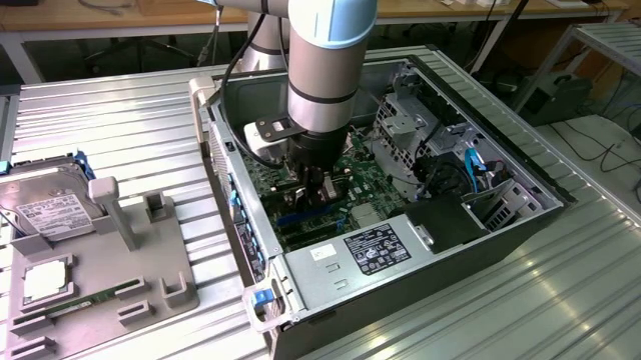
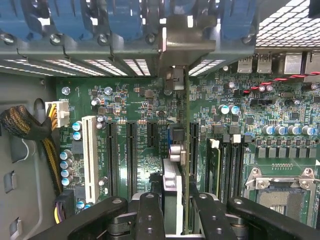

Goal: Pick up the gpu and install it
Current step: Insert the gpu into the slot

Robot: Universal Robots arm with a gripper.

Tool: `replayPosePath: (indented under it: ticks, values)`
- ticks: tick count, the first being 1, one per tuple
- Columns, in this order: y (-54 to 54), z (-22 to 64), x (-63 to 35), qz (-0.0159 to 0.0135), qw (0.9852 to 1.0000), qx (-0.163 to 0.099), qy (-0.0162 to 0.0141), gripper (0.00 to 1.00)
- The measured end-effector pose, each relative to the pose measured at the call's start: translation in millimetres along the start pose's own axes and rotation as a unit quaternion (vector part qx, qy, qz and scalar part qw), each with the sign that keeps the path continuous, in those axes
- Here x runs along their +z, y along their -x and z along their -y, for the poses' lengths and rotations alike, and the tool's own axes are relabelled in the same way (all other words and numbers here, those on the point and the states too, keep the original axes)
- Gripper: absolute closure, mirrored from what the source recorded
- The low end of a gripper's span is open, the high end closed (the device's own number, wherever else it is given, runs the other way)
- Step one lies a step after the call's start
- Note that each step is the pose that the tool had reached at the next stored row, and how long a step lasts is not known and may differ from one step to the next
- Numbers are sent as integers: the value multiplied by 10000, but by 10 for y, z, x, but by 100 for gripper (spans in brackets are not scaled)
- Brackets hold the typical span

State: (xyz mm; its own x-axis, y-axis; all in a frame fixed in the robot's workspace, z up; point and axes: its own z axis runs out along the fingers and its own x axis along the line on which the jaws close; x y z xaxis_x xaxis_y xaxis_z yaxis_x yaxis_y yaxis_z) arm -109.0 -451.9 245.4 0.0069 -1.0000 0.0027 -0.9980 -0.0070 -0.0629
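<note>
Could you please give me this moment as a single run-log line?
tool: shut on gpu | gpu: edge-on, upright over motherboard slots, bracket end at rear slot covers | location: inside open computer case | hard drive: on fixture outside

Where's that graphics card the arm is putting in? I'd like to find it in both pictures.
Exterior view: the gpu is the dark card under the arm's tip, near the middle of the picture.
Wrist view: the gpu is seen edge-on, clamped in the gripper, over the slots.
Shared landmark: the green motherboard.
</note>
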Motion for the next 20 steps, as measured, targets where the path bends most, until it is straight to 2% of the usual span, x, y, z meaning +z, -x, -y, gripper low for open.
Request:
replayPosePath:
  ticks: [20]
  values:
    - [-1, -1, 3, -9, 9999, 122, 1, 72]
